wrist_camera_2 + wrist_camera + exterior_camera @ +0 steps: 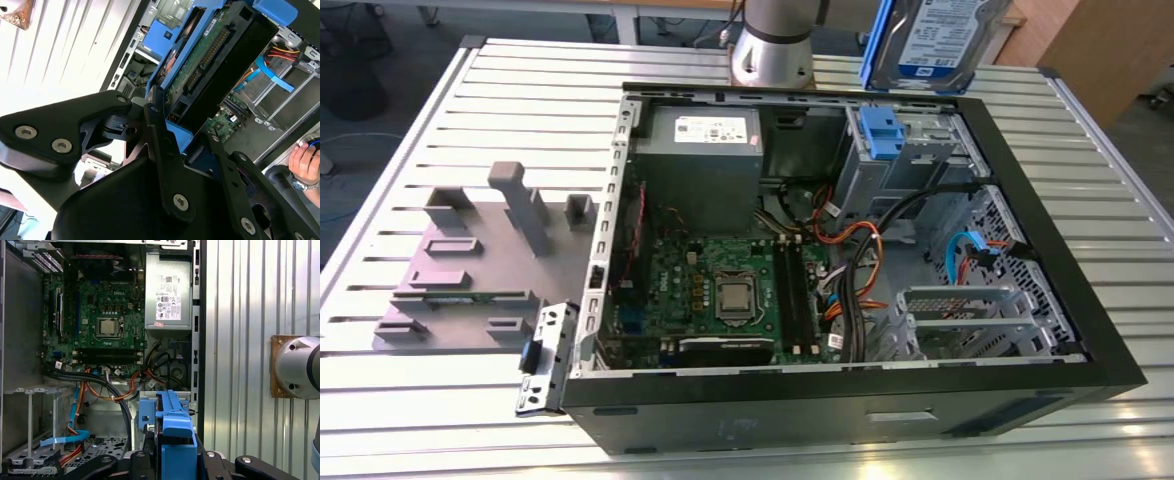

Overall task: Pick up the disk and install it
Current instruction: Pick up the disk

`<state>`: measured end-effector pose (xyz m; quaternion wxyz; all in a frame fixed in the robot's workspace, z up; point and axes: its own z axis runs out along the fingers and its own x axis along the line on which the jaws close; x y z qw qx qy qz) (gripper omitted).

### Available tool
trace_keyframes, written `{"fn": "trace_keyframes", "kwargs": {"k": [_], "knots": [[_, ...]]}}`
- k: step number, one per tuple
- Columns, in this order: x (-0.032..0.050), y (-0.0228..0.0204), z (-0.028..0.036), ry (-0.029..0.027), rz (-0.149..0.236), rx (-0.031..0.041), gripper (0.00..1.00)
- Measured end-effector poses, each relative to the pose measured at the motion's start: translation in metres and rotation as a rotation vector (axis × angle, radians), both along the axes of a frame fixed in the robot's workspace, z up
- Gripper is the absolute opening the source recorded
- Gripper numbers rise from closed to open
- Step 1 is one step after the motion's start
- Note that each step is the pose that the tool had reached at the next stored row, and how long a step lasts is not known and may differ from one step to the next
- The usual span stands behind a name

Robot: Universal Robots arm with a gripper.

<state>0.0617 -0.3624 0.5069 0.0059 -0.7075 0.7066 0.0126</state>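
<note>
1. Exterior view's left: grey fixture (467, 270) on the slatted table (520, 90), right beside the case, close to its left edge.
2. Centre of frame: open computer case (854, 405) laid on its side, exposing motherboard (720, 290) and drive cage (927, 150) from above.
3. Upper right of frame: the disk (937, 40) aloft and tilted, just above the cage, seemingly lined up for insertion.
4. Second wrist view: gripper (182, 120) closed tight on the disk, one finger against each broad face, keeping it on edge.
</note>
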Motion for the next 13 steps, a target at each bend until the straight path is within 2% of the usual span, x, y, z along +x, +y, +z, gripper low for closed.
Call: {"fn": "trace_keyframes", "kwargs": {"k": [13], "knots": [[0.0058, 0.0, 0.0, 0.0, 0.0, 0.0, 0.37]]}}
